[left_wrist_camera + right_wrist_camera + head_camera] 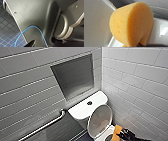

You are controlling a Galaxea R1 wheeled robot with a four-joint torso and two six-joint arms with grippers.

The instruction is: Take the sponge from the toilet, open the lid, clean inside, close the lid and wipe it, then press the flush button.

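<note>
Right gripper point(122, 134): dark, its fingers closed on the sponge and pinching it at one end.
Sponge point(131, 25): orange-yellow foam, matte and pitted with small pores. It is squeezed narrow at the fingers and bulges into a rounded, folded lump beyond them.
Around the fingers: in the right wrist view there is glossy white ceramic on either side of the sponge. In the head view the sponge sits just over the bowl's rim, beside the raised lid.
Lid point(99, 119): smooth white oval, standing up and tilted back toward the cistern, on the far side of the sponge from the fingers.
Toilet point(80, 112): glossy white, with a flat rounded-rectangular cistern top behind the lid.
Flush button point(89, 103): small, round and dark, in the middle of the cistern top, well apart from the right gripper.
Left gripper point(31, 43): a dark shape at the picture's edge; whether it is wide or narrow cannot be told.
Near it: a smooth dark robot casing, a thin blue cable point(37, 28) looping across it, and a floor point(7, 28) of small dark square tiles.
Walls: long pale glazed tiles point(140, 77), a grey rectangular niche point(73, 75), and a round metal grab bar point(45, 126).
</note>
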